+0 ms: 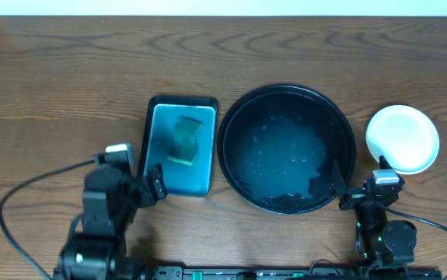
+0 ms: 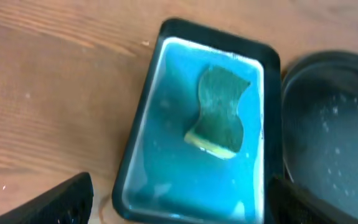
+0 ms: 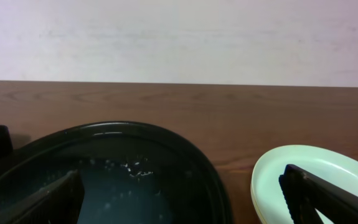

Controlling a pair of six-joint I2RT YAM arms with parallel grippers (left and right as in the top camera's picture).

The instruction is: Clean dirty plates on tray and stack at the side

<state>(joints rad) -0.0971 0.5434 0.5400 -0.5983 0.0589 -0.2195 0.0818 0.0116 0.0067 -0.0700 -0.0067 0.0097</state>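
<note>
Zero plates on the tray [image 1: 277, 132]; the plates [image 1: 403, 138] sit stacked just right of it, so the job looks done. Risk: the right gripper [image 3: 180, 174] hangs wide open and empty at the tray's near-right rim, one finger over the rim and the other over the stack, so a careless retreat could knock either. The left gripper [image 2: 180, 182], also open and empty, hovers left of the tray over the near end of the basin [image 1: 200, 175] holding the sponge [image 1: 186, 140].

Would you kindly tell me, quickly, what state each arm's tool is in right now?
Left tool: open, holding nothing.
Right tool: open, holding nothing.
</note>
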